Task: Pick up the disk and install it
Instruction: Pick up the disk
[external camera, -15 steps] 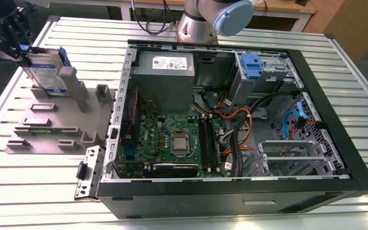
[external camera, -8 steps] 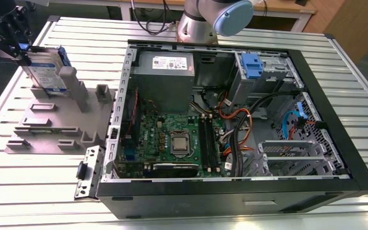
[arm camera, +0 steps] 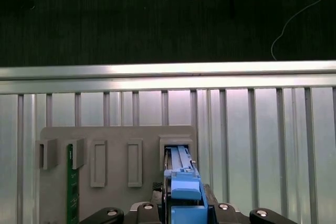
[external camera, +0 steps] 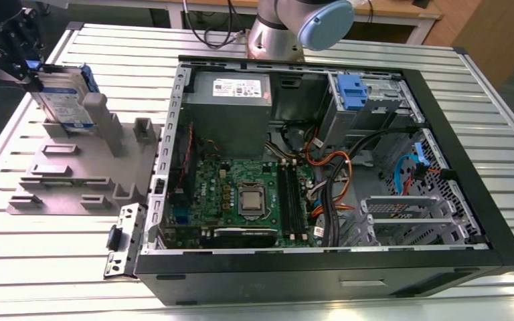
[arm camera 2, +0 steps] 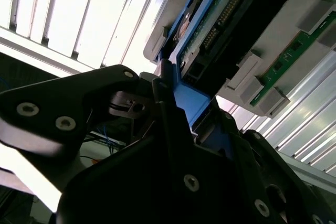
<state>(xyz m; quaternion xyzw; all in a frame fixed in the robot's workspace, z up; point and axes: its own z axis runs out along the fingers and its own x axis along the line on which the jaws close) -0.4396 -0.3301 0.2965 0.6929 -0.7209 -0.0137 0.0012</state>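
Observation:
The disk (external camera: 65, 100), a silver drive in a blue carrier, stands upright on edge in a slot at the far corner of the grey holder block (external camera: 69, 174), at the exterior view's left. My gripper (external camera: 34, 72) sits at its upper end, shut on the carrier's blue handle. In the first wrist view the blue handle (arm camera: 184, 190) lies between the black fingers of my gripper (arm camera: 184, 205), over the slot. The second wrist view shows the disk's connector edge (arm camera 2: 226, 14) and the blue carrier (arm camera 2: 191, 103) pressed against a finger (arm camera 2: 163, 93).
An open black computer case (external camera: 328, 271) lies at the exterior view's right, with a grey power-supply box (external camera: 230, 93), motherboard, cables and a blue bracket (external camera: 351, 90) in the drive bay. A green memory stick (arm camera: 70, 192) stands in the holder block. The arm's base (external camera: 280, 33) stands behind the case.

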